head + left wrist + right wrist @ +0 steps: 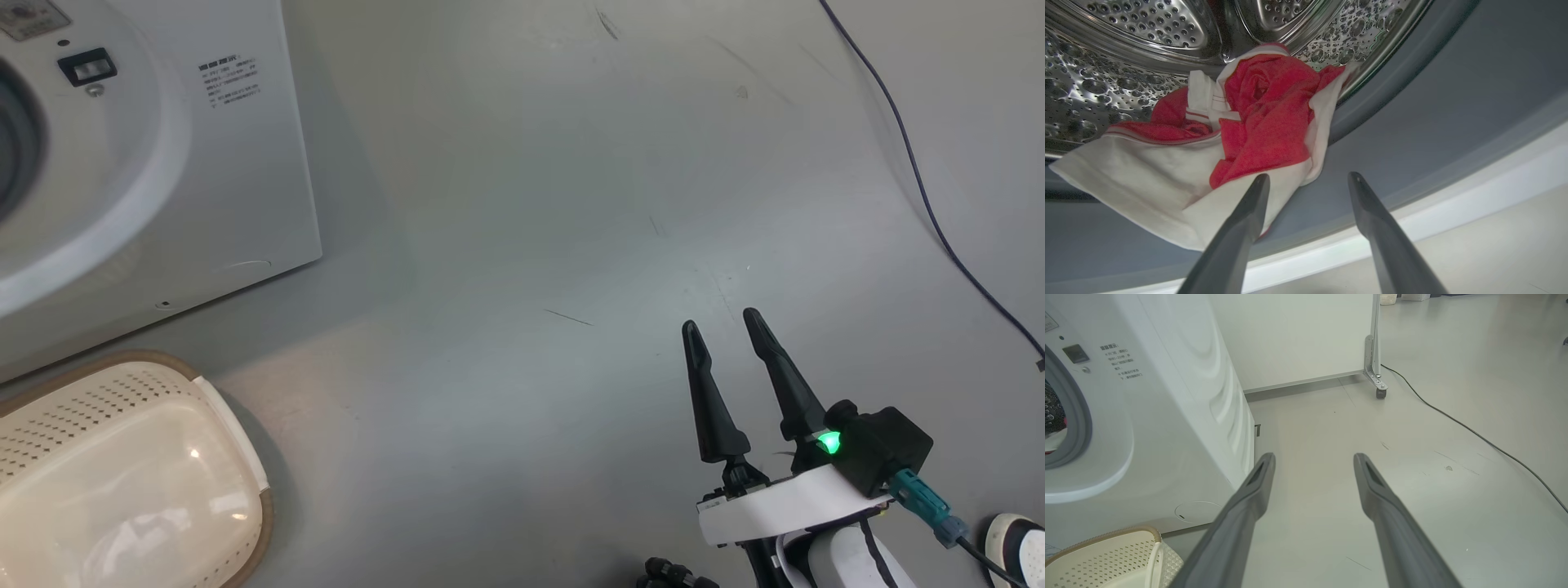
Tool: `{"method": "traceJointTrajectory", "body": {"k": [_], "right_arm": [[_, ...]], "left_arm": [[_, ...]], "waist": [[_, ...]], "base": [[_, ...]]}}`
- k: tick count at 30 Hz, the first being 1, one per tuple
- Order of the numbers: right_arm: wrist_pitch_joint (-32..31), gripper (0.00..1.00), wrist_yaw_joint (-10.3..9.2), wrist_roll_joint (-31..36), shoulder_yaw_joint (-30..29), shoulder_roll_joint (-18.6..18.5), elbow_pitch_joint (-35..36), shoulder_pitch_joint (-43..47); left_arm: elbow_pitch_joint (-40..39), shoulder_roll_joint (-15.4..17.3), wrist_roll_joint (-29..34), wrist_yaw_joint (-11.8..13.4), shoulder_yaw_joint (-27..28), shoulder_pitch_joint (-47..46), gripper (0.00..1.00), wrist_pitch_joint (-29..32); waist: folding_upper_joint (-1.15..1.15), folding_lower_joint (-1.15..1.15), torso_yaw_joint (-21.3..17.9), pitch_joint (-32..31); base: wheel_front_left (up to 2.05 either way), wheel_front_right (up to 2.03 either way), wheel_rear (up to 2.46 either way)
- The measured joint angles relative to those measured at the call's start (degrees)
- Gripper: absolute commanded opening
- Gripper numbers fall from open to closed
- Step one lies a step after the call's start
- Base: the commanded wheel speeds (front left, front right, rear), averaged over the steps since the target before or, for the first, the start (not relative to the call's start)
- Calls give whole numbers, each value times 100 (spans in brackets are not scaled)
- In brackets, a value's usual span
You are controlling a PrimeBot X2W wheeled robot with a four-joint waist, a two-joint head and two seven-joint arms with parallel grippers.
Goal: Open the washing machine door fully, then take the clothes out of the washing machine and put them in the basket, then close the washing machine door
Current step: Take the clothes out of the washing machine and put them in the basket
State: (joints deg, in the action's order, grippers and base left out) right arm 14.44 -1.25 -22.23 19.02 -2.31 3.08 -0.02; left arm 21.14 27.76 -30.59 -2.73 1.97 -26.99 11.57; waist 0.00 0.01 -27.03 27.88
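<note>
The pale grey floor (pixel 522 204) is scuffed, with a dark cable (pixel 922 188) trailing across it and a wheeled white panel (pixel 1290 335) behind. The washer (pixel 245 180) stands on it, the basket (pixel 122 457) just in front. Red-and-white clothes (pixel 1265 122) spill over the lip of the drum (pixel 1126 81). The left pincer (pixel 1308 176), fingers apart, points at them. The right pincer (pixel 720 320) hovers over the floor, fingers apart.

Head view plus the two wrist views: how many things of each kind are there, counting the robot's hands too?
washing machine: 1
basket: 1
red-and-white clothes heap: 1
robot hands: 2, left hand and right hand, both open
floor cable: 1
Total: 6
</note>
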Motion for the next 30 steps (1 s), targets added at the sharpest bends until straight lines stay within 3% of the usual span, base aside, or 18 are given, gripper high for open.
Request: {"method": "traceJointTrajectory", "body": {"k": [6,19,30], "right_arm": [[0,100,-56,-48,137,3,31,-90],[0,100,-141,-104,420,5,38,-121],[0,100,-188,-162,571,4,67,-198]], "left_arm": [[207,190,0,120,157,-371,100,99],[716,223,-87,198,207,-1083,100,535],[1184,271,-270,523,410,-1515,100,864]], "waist": [[0,0,-104,80],[0,0,-262,203],[0,0,-463,341]], "base": [[0,0,0],[0,0,0],[0,0,0]]}}
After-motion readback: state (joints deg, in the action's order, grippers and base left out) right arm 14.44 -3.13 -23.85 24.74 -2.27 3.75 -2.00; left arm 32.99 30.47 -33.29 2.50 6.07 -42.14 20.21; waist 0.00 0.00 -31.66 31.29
